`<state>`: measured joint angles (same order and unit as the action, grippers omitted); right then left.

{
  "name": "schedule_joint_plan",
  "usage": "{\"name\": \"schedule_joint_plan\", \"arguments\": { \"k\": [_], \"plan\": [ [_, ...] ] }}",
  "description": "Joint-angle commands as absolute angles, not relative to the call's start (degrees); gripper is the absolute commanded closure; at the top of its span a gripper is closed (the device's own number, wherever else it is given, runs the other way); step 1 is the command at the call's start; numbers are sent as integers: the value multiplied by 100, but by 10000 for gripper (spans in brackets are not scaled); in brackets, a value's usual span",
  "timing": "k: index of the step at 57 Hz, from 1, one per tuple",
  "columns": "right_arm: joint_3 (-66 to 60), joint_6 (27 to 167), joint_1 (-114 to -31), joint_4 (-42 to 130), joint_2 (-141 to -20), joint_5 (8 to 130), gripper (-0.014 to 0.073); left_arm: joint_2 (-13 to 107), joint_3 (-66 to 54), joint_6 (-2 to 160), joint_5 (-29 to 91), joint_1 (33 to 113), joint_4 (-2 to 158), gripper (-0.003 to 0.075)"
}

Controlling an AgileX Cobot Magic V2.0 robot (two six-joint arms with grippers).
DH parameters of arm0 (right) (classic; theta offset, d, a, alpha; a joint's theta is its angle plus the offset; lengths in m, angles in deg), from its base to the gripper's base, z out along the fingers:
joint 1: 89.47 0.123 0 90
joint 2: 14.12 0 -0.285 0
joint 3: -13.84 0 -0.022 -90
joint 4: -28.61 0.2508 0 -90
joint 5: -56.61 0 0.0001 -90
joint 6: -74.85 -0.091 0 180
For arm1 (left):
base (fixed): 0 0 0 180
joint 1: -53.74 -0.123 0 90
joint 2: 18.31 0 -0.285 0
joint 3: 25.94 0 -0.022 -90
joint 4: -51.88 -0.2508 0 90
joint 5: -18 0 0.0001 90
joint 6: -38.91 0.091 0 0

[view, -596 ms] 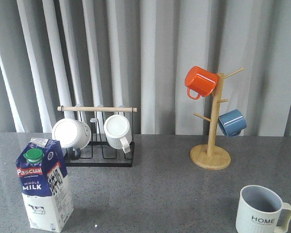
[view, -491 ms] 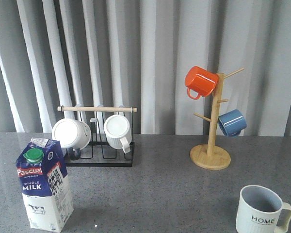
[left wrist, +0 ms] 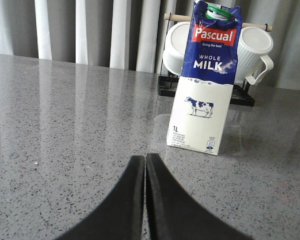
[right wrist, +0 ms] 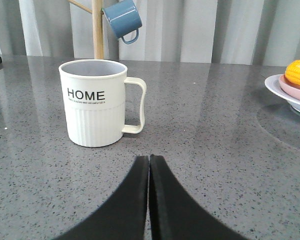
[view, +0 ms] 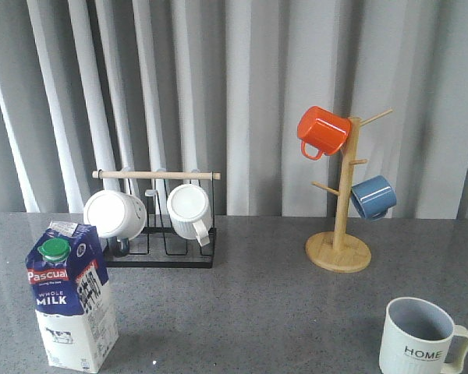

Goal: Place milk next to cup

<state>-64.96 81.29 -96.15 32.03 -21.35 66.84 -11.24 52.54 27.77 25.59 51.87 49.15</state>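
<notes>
The milk (view: 70, 300), a tall blue-and-white carton with a green cap, stands upright at the table's front left. It also shows in the left wrist view (left wrist: 206, 82), ahead of my left gripper (left wrist: 145, 157), which is shut, empty and apart from it. The cup (view: 420, 336), a pale ribbed mug marked "HOME", stands at the front right. In the right wrist view the cup (right wrist: 96, 102) is just ahead of my right gripper (right wrist: 149, 157), which is shut and empty. Neither gripper shows in the front view.
A black rack (view: 160, 234) with two white mugs stands behind the milk. A wooden mug tree (view: 339, 234) holds an orange mug (view: 322, 131) and a blue mug (view: 373, 196). A plate (right wrist: 280, 92) with corn (right wrist: 298, 74) lies beside the cup.
</notes>
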Motion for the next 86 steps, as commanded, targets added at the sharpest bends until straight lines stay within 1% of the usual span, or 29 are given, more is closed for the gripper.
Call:
{"name": "schedule_joint_plan", "arguments": {
  "k": [1, 20, 28, 33, 39, 43, 47, 52, 55, 63, 67, 74, 86],
  "plan": [
    [-6541, 8147, -9644, 3162, -2067, 6239, 597, -1179, 5180, 2767, 2168, 5214, 4964, 727],
    [-6541, 8147, -9644, 3173, -2067, 6194, 597, -1180, 5172, 2767, 2106, 5214, 4964, 727],
    [-6541, 8177, -9644, 3132, -2067, 6187, 597, -1180, 5141, 2923, 1464, 5214, 4703, 727],
    [-6529, 8114, -9644, 3313, -2067, 5694, 597, -1178, 5091, 2849, 1018, 5214, 4676, 727],
    [-6314, 7983, -9644, 3687, -2067, 4820, 597, -1126, 4757, 2759, 1010, 5214, 4660, 727],
    [-5946, 8087, -9644, 3610, -2123, 4558, 597, -895, 4422, 2902, 1068, 5214, 4660, 727],
    [-5496, 8200, -9644, 3610, -2351, 4544, 597, -505, 3988, 2932, 1139, 5214, 4655, 727],
    [-4933, 8166, -9644, 3766, -2886, 4701, 597, 214, 3319, 2905, 1173, 5214, 4665, 727],
    [-4451, 8138, -9644, 3944, -3421, 5036, 597, 771, 2799, 2877, 1321, 5214, 4665, 727],
    [-3471, 8219, -9644, 3906, -4670, 6267, 597, 1995, 1400, 2877, 2455, 5214, 4660, 727],
    [-3231, 8208, -9644, 3975, -5187, 6487, 597, 2412, 961, 2877, 2668, 5292, 4667, 727],
    [-3198, 8214, -9644, 3963, -5685, 6434, 597, 2696, 734, 2877, 2594, 5537, 4660, 727],
    [-3198, 8206, -9644, 4019, -5886, 6612, 597, 2691, 746, 2877, 2330, 5723, 4660, 727]
  ]
}}
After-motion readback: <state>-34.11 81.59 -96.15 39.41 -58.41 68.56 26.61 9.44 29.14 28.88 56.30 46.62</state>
